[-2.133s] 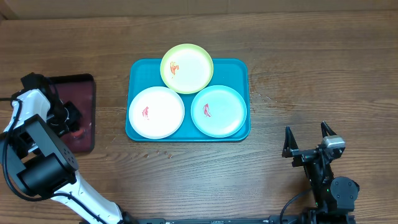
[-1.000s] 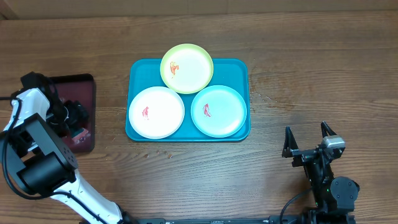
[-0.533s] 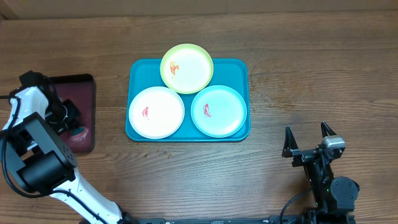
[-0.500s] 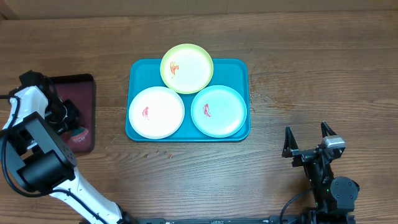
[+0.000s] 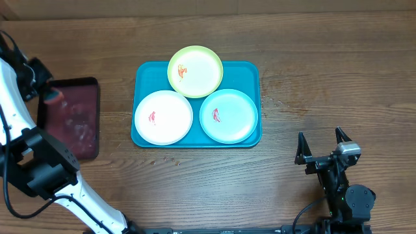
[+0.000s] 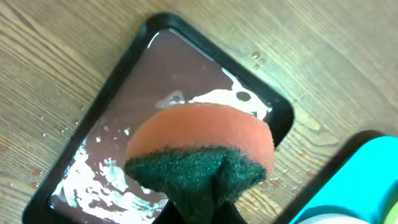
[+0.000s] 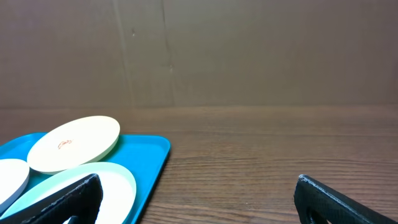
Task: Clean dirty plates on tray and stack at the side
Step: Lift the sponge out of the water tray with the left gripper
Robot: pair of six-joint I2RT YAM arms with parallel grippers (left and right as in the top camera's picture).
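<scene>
Three plates lie on the teal tray point(image 5: 250, 73) at mid-table: a yellow-green plate point(image 5: 195, 71) at the back, a white plate point(image 5: 163, 117) front left and a pale blue plate point(image 5: 228, 116) front right, each with a red smear. Far to their left, my left gripper point(image 5: 48, 96) hangs over the far end of a maroon tray, shut on an orange sponge with a green scouring side point(image 6: 202, 146). My right gripper point(image 5: 323, 148) stands open near the front right, holding nothing. The right wrist view shows the yellow-green plate point(image 7: 74, 143) and the pale blue plate point(image 7: 81, 186) ahead on its left.
A dark maroon tray point(image 5: 68, 123) with a black rim and white foam on its floor point(image 6: 93, 180) lies left of the teal tray. A few crumbs dot the wood in front of the teal tray point(image 5: 170, 159). Bare table stretches to the right of the tray.
My left gripper closed on the sponge in the maroon tray and lifted it toward that tray's far end. The plates and the right arm have not moved.
</scene>
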